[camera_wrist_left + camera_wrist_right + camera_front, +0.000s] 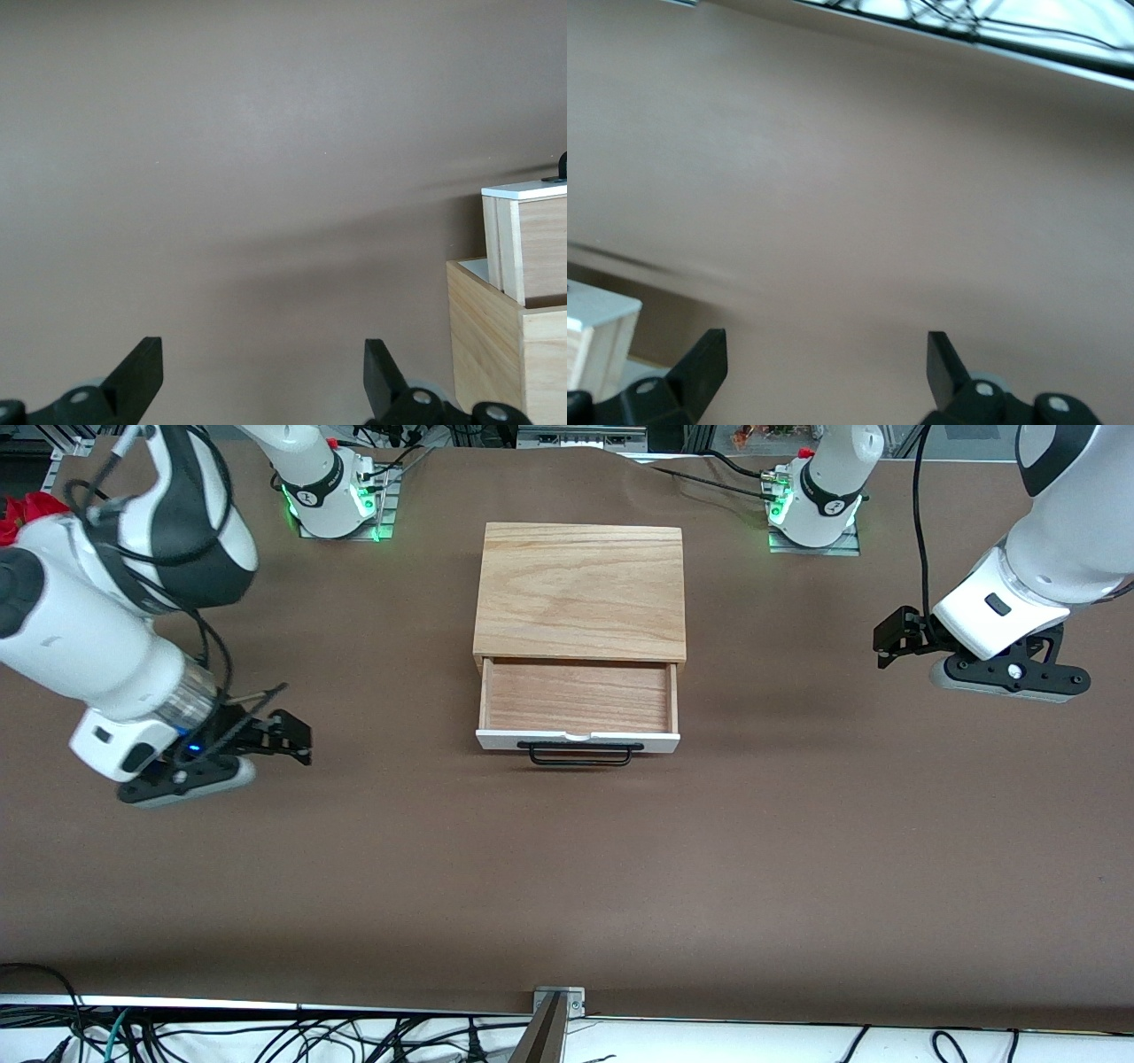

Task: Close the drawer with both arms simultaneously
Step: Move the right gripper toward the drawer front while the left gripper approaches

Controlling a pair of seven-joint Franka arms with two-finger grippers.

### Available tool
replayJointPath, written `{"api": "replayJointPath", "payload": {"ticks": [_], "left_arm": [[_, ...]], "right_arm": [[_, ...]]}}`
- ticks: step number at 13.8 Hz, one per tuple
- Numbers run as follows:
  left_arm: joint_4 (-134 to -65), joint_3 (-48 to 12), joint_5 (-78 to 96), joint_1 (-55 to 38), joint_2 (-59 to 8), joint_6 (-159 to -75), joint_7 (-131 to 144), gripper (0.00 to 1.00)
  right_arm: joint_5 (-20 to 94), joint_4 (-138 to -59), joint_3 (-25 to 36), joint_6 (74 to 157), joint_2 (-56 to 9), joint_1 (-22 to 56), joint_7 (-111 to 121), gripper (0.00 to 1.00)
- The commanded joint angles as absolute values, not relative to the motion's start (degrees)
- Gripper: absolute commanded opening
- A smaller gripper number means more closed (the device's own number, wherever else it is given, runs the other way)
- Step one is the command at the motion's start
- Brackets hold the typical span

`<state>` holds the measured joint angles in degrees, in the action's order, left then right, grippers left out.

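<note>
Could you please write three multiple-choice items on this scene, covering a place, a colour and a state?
1. Where is the left gripper?
A. Inside the drawer
B. Over bare table toward the left arm's end, apart from the box
C. On the box's top

2. What colour is the drawer's handle?
A. Black
B. Red
C. White

3. What state is the drawer in?
A. Pushed fully in
B. Pulled out, its tray bare
C. Lifted out of the box

Answers: 1 B, it hangs over the brown table, clear of the box. 2 A, a thin black bar on the white front. 3 B, the wooden tray shows, with nothing in it.
</note>
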<state>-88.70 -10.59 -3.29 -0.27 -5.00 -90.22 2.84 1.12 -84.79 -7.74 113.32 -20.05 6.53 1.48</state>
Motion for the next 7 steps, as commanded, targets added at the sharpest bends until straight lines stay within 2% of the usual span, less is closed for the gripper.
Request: {"api": "replayJointPath", "payload": {"ticks": [1,4,7], "left_arm": [[-87.5,-10.6,-2.7,-0.2,-5.1,-89.7,3.1,1.0],[-87.4,-11.5,-2.4,-1.6,-6.8,-89.7,2.6,1.0],[-87.1,-13.6,-2.0,-4.6,-13.2,-90.9,3.0,1.0]], "right_arm": [[5.9,-83.2,-9.8,115.9,-23.1,6.0,1.2,1.0],[14.0,-83.2,-10.0,119.8,-26.9,7.3,1.1,1.0],[14.8,-83.2,-10.1,123.6,-29.9,10.3,1.1,1.0]]}}
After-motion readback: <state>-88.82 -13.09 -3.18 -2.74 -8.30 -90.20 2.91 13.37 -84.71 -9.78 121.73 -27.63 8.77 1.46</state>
